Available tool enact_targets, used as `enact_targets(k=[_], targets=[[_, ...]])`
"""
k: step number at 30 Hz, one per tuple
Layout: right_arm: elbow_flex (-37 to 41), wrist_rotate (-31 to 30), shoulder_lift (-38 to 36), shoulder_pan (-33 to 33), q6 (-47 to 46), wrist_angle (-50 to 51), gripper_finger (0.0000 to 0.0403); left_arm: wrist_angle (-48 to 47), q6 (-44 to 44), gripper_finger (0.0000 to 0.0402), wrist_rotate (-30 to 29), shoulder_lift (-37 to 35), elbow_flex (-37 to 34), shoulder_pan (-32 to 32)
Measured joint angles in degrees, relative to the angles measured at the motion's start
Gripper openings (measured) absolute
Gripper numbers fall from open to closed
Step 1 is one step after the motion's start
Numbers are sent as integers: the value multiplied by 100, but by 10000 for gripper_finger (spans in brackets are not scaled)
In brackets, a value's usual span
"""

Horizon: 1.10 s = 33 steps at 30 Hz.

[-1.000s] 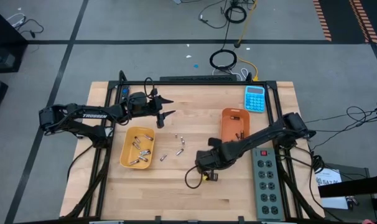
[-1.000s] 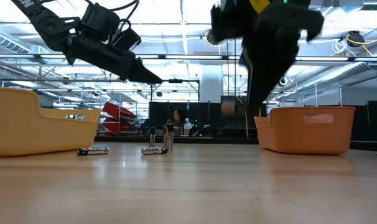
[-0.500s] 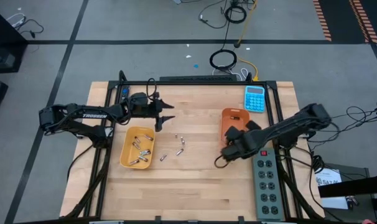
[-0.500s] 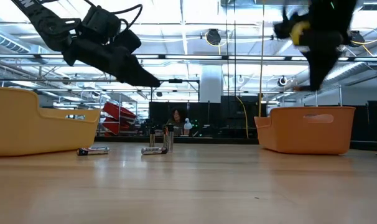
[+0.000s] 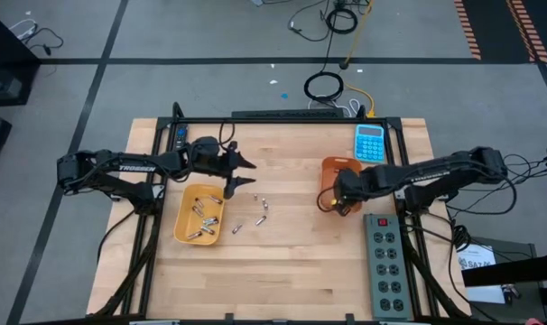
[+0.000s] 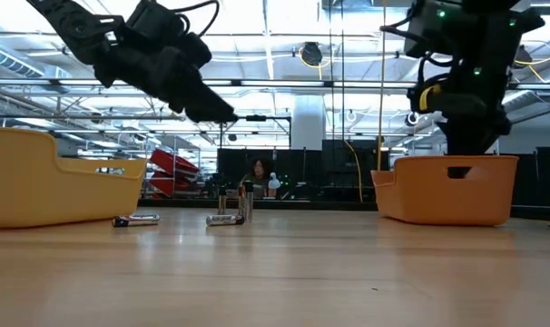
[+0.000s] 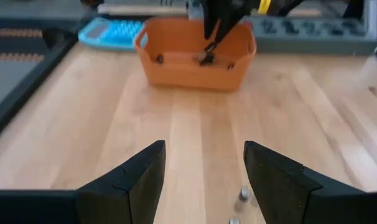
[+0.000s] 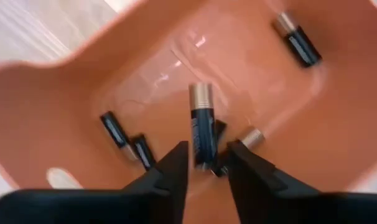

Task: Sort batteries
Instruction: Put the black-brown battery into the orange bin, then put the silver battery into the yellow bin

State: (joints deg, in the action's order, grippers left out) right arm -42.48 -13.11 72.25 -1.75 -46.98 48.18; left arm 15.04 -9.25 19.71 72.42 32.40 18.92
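Observation:
In the right wrist view my right gripper [image 8: 204, 168] is letting go of a dark battery with a copper-coloured tip [image 8: 201, 118], over the orange tray [image 8: 64, 93], where several dark batteries lie [image 8: 297, 38] [image 8: 114, 129]. From above it hangs at the tray's near end [image 5: 331, 200]. My left gripper [image 5: 241, 176] is open above the table, between the yellow tray [image 5: 185, 230] with several batteries and the loose batteries [image 5: 261, 215] lying on the wood. Its open fingers [image 7: 204, 180] point toward the orange tray [image 7: 195, 53]. My right gripper is opening its two fingers around the battery's dark lower end [image 8: 201, 152]. The fingers come from above, pointing down into the orange tray. The battery lies along the fingers, with its copper tip [image 8: 201, 93] sticking out past them, and is lifted clear of the tray floor.
A blue calculator [image 5: 370, 143] lies at the far right, and a grey power strip [image 5: 387, 271] along the right edge. Loose batteries [image 6: 134, 219] [image 6: 225, 219] lie between the two trays. Bare wood stretches along the near side [image 5: 273, 280]. A black frame rims the table [image 5: 282, 118].
My right gripper has swung from the table's near middle toward the right and far side, and now hangs over the orange tray's near end. My left gripper has shifted slightly toward the near edge, closer to the loose batteries, and stays open.

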Motion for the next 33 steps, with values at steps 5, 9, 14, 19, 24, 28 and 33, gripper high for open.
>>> enact_targets(k=[5,9,14,19,24,28,33], targets=[[0,-9,6,147,264,-228,136,-411,96,228,-74,0,0,-4],[-50,-61,6,208,401,-244,128,-546,142,228,-80,0,0,-4],[-335,-434,6,207,623,-257,114,-744,121,228,-64,27,2,-94],[-781,-1267,6,198,1151,-302,109,-876,47,228,-18,413,2,-316],[-1120,-1594,6,200,2057,-1175,109,-810,-163,228,-39,838,2,-463],[-1123,-1569,6,198,2677,-2038,109,-759,-271,228,-236,987,2,-474],[-1123,-1571,6,198,3049,-2568,109,-694,-430,228,-282,1192,121,-472]])
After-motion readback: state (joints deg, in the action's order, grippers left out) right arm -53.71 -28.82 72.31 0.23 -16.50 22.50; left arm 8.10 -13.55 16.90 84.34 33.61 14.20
